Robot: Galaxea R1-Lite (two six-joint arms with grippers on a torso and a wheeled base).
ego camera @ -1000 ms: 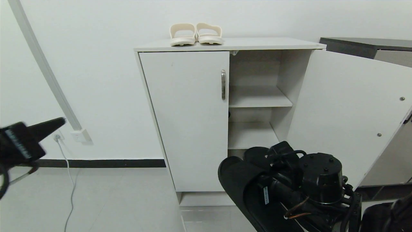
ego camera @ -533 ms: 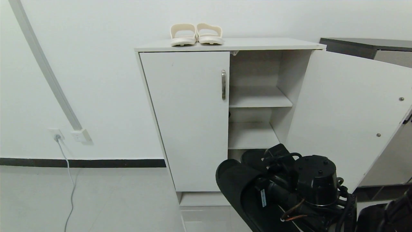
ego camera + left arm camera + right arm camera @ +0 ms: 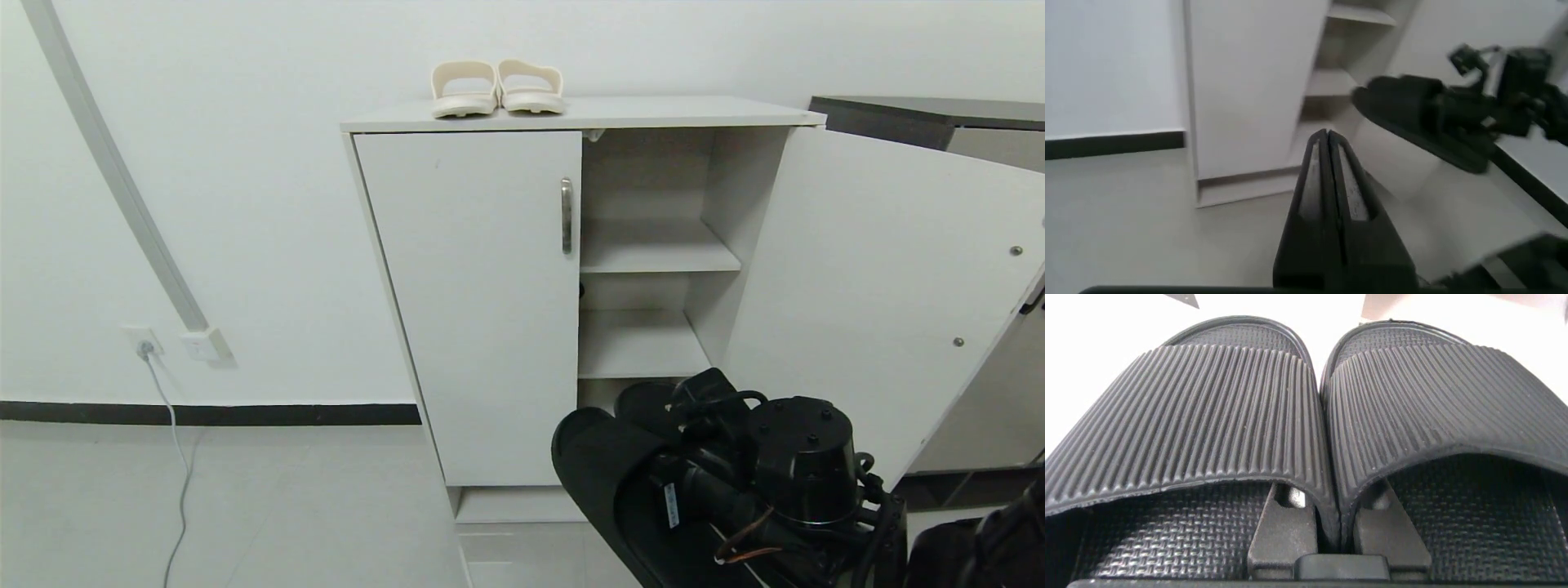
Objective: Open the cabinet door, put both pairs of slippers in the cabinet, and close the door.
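**Right arm, grip.** The right gripper (image 3: 1337,532) is clamped on the pair of black slippers (image 3: 1233,408). Its two fingers (image 3: 1286,531) reach under the ribbed straps, one inside each slipper. Between them they pinch the two adjoining inner side walls together, so that both slippers are carried as one body.

**Handling.** We judge the slippers light and rubbery. The soles look stiff enough to hold their shape, while the straps look soft and yielding. The pebbled footbeds and ribbed straps should resist slipping. Because only the inner walls are gripped, we expect the outer edges to sag or splay if the pair is tilted sharply.

**Position.** In the head view the black pair hangs toe-forward, just in front of the lowest opening of the cabinet (image 3: 588,112). It sits below the lower shelf (image 3: 637,347) and beside the open right door (image 3: 865,286). The upper shelf (image 3: 653,255) is bare, and the left door (image 3: 473,302) is closed.

**Left arm.** The left gripper (image 3: 1328,175) has its fingers pressed together on nothing. It is low and well apart from the cabinet.

**Remaining pair.** The cream slippers (image 3: 498,86) stand side by side on the cabinet top. We judge the same hold suits them, with the fingers under the straps on the touching inner walls.
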